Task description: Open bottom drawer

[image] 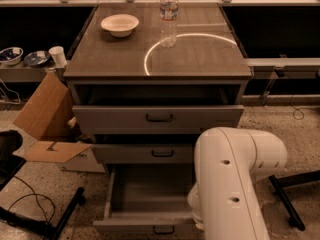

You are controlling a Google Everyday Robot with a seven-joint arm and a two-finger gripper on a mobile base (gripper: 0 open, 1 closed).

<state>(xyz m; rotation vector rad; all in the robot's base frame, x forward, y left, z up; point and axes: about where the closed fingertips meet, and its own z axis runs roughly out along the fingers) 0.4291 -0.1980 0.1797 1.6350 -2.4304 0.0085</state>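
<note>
At 5 o'clock in the frame, the gripper [197, 224] sits low, mostly hidden behind the white arm [230, 184]; whether it is wide or narrow cannot be told. Beside it, at 6 o'clock, the bottom drawer [150, 196] stands well out with its grey tray exposed. The task is judged done or nearly so. At 12 o'clock, the water bottle [169, 14] carries a label that is unreadable.
</note>
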